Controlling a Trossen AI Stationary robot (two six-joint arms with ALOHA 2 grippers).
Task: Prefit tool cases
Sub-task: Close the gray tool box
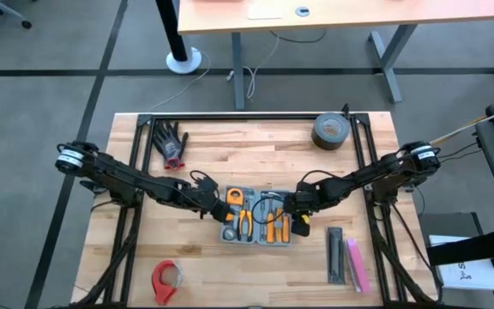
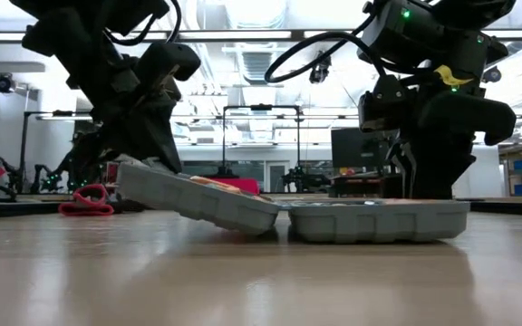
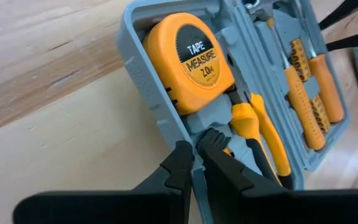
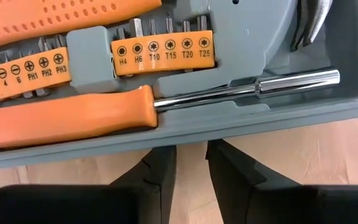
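Fingers [image 3: 182, 171] of the left gripper [image 1: 219, 209] pinch the rim of the case [image 1: 260, 217], lifting that half off the table [image 1: 230, 146]; the right gripper [image 4: 190, 163], slightly parted and holding nothing, sits just at the opposite rim. The case lies open at the table's middle, long axis running left to right. Only the low view shows the left half tilted and the right half flat, with a workshop room behind. The wrist views show close up the tape measure [image 3: 188, 59], pliers [image 3: 263, 134], screwdriver [image 4: 73, 118] and bits [image 4: 160, 53].
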